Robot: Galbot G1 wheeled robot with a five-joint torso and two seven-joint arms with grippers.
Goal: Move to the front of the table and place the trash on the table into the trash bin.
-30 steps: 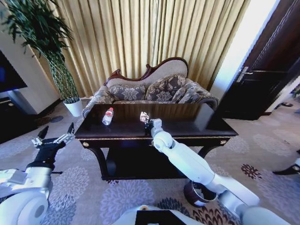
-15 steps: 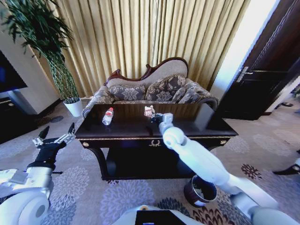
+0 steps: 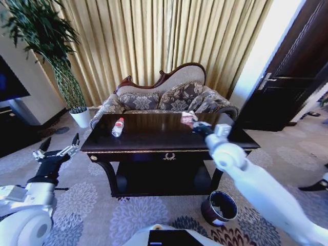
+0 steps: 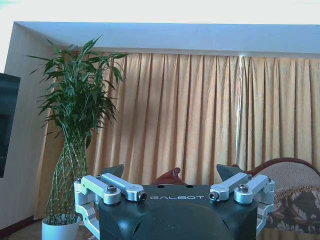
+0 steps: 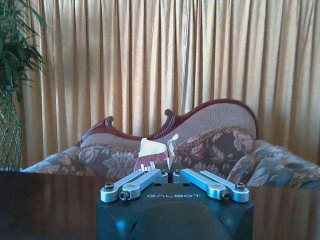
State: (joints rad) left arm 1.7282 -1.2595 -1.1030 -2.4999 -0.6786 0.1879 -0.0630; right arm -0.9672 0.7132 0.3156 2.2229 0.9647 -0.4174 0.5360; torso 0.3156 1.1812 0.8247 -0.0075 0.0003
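A: The right hand (image 3: 193, 123) is pinched on the crumpled wrapper (image 3: 188, 118), holding it up above the right part of the surface (image 3: 154, 141). In the right wrist view the fingers (image 5: 135, 183) meet at their tips and the white-and-reddish paper (image 5: 155, 152) sticks up between them.

B: So which step is this?

A: The carry, I'd judge. The wrapper is clear of the dark tabletop, and the trash bin (image 3: 219, 207) stands on the carpet by the table's right front leg, lower than the hand and nearer the robot.

B: What does the next move call for?

A: Bringing the hand out past the table edge and down over the bin's mouth before letting go; paper that light could drift off target.

B: And the rest?

A: The bottle (image 3: 118, 126) lies on its side toward the left of the surface, well apart from the right hand. The left hand (image 3: 55, 151) hangs spread and empty off the table's left end.
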